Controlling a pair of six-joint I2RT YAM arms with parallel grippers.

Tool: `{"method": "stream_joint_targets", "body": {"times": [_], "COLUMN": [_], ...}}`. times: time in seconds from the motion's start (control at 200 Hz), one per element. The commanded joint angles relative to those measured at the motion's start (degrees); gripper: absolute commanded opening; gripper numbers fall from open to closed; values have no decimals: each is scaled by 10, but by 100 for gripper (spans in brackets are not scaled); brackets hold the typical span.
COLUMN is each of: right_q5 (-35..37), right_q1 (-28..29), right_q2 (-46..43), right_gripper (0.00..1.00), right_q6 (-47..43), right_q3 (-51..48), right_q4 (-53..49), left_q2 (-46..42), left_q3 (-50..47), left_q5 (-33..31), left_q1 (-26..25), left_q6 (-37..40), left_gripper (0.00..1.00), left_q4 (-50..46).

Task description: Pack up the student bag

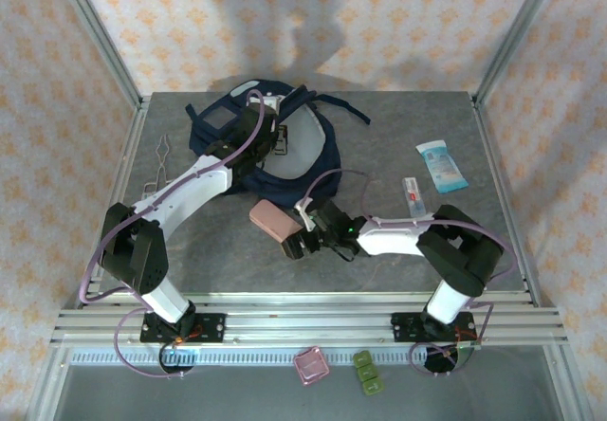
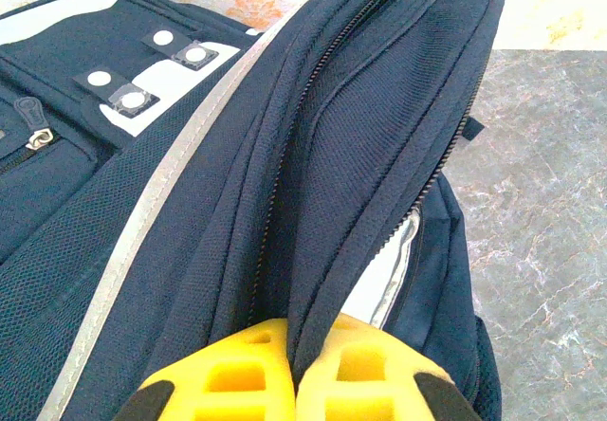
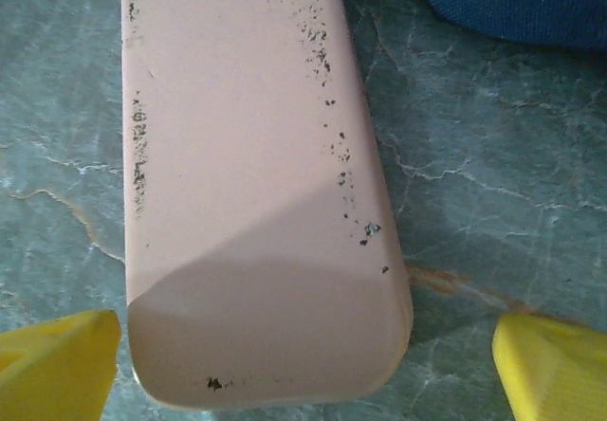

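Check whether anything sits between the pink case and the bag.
Nothing visible does. The pink case lies on bare table just short of the student bag, the right gripper open around its end. The left gripper is shut on a bag fold by the zipper.

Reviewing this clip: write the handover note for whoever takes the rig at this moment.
Left gripper: shut on a fold of the backpack beside its open zipper.
Right gripper: open, straddling the pink case lying on the table beside the backpack.
Done: opening held; nothing visibly packed.
To do: grip the case and load it; a blue packet and a small tube lie loose on the table's right.
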Motion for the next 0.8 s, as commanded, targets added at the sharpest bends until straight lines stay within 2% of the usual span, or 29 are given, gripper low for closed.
{"method": "stream_joint_targets", "body": {"times": [0.0, 0.13, 0.2, 0.35, 0.42, 0.581, 0.796], "right_q5": [73, 84, 91, 101, 118, 115, 132], "right_q1": [24, 35, 42, 58, 71, 77, 77], "right_q2": [23, 58, 75, 111, 104, 61, 3], "right_gripper": [99, 96, 91, 74, 70, 53, 51], "right_q6": [-34, -39, -42, -46, -48, -45, -37], "right_q3": [34, 56, 65, 96, 91, 69, 24], "right_q4": [-21, -26, -23, -45, -41, -36, -29], "left_q2": [-25, -23, -22, -23, -23, -27, -27], "left_q3": [8, 8, 6, 1, 2, 3, 3], "left_q5": [4, 6, 7, 7, 6, 0, -3], "left_q1": [-1, -1, 0, -1, -1, 1, 3], "left_q6": [-8, -9, -10, -11, -9, -7, -9], "left_gripper": [0, 0, 0, 0, 0, 0, 0], "left_q4": [42, 42, 43, 48, 46, 43, 43]}}
